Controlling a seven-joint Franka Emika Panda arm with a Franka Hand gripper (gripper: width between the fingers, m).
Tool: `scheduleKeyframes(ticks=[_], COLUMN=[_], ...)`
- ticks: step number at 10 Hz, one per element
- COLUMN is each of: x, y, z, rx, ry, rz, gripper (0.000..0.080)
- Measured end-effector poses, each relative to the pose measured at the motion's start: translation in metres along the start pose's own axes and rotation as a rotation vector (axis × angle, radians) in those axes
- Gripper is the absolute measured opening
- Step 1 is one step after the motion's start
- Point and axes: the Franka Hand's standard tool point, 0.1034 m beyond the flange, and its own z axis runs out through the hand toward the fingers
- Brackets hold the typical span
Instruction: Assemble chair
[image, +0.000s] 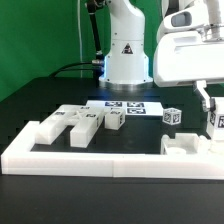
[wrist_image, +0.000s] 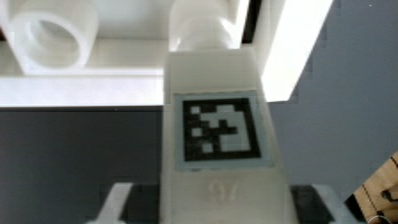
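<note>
Where the arm reaches down at the exterior view's right, the jaws clamp a tagged bar (image: 215, 122) over a slab (image: 188, 144) behind the rail (image: 100, 158). Loose parts (image: 85, 122) crowd the desk (image: 30, 100), some close together. In the wrist view, the bar (wrist_image: 221, 90) points at a holed part (wrist_image: 54, 42).

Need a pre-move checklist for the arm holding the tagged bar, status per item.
1. Gripper shut on tagged bar: ok, the bar fills its opening.
2. Bar's tag facing the wrist camera, unobstructed: ok.
3. Bar's far end touching holed part: cannot tell.
4. Loose slabs apart from the gripper, toward the exterior view's left: ok.
5. Marker board tags visible: ok.
</note>
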Motion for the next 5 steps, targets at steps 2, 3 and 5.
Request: scheduleKeyframes(ticks=[2, 3, 5], x=[0.0004, -0.0008, -0.0045], y=[0.0021, 0.0022, 0.0028], z=[0.0027, 0.0036, 0.0060], rx=[-0.002, -0.002, -0.003], ry=[0.000, -0.003, -0.008], rz=[-0.003, -0.004, -0.008], gripper=[0.0292, 0.0292, 0.0292])
